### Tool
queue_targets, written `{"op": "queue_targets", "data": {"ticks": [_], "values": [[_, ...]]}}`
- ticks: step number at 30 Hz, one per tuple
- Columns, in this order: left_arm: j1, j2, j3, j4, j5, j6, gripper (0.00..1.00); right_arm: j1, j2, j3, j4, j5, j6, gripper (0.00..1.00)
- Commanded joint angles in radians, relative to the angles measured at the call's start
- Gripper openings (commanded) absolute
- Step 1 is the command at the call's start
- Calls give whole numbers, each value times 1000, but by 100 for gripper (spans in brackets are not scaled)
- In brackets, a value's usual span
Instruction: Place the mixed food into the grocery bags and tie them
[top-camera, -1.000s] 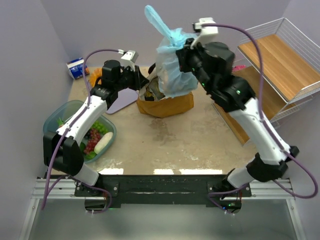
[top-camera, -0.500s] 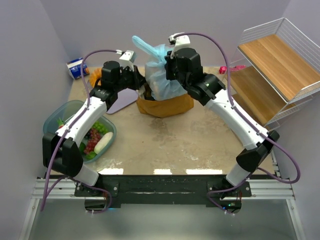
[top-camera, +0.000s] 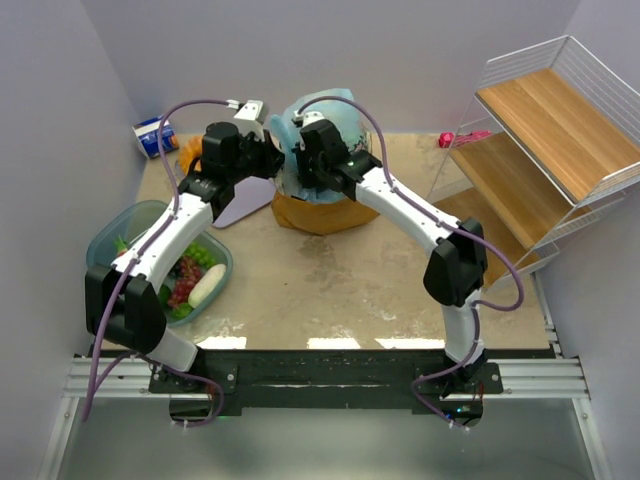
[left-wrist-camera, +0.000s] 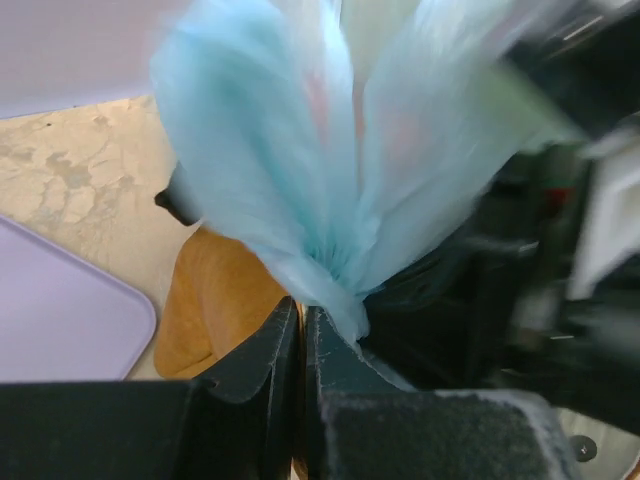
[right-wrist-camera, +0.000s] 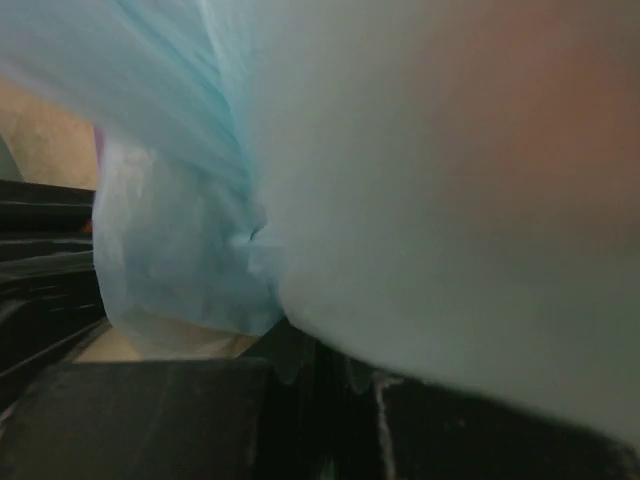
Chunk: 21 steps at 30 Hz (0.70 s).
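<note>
Blue bag (top-camera: 345, 108) is bunched up between the two grippers and rises just above the tote (top-camera: 330, 212), which lies directly below them. Whether it rests inside the tote's mouth or only on top I cannot tell. The left gripper (left-wrist-camera: 300, 330) is closed, with the edge of the tote pinched in its jaws. The right gripper (right-wrist-camera: 320, 370) is closed as well. Film drapes over it and runs into the seam of its jaws, so I judge it to hold the bag's gathered neck. The step in hand appears to be lowering this bag into the tote, with the two grippers brought close together. The next move calls for the bag to be set down in the tote and let go, gently, since the film looks thin and a hard pull could tear it or lift the bag off the tote. Only the top view shows both arms meeting, and the tub (top-camera: 110, 235) with food (top-camera: 200, 280) in it well to the left of the left gripper. Only the left wrist view shows the pinch itself. The right wrist view is almost wholly filled with film.
</note>
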Motion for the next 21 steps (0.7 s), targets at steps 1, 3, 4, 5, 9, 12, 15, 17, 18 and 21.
{"op": "queue_targets", "data": {"ticks": [1, 3, 4, 5, 9, 12, 15, 17, 18, 21], "values": [[-3, -49, 73, 106, -18, 28, 0, -21, 100, -75, -94, -145, 51, 0], [1, -43, 97, 100, -25, 28, 0, -38, 109, -129, -95, -168, 63, 0], [5, -38, 106, 87, -26, 33, 0, -44, 103, -149, -98, -171, 71, 0], [9, -32, 125, 80, -26, 33, 0, -47, 94, -193, -94, -171, 73, 0], [60, 2, 148, 47, 0, 19, 0, -47, 43, -301, -74, -225, 73, 0], [90, -6, 133, 60, 29, 4, 0, -47, 19, -356, -81, -280, 66, 0], [92, -7, 114, 106, 61, -2, 0, -47, -8, -353, -80, -306, 63, 0], [90, 0, 97, 115, 86, -21, 0, -46, -23, -294, -109, -320, 54, 0], [92, 3, 94, 116, 92, -24, 0, -44, -38, -265, -127, -325, 50, 0], [90, 9, 96, 107, 103, -33, 0, -40, -69, -139, -201, -369, 22, 34]]}}
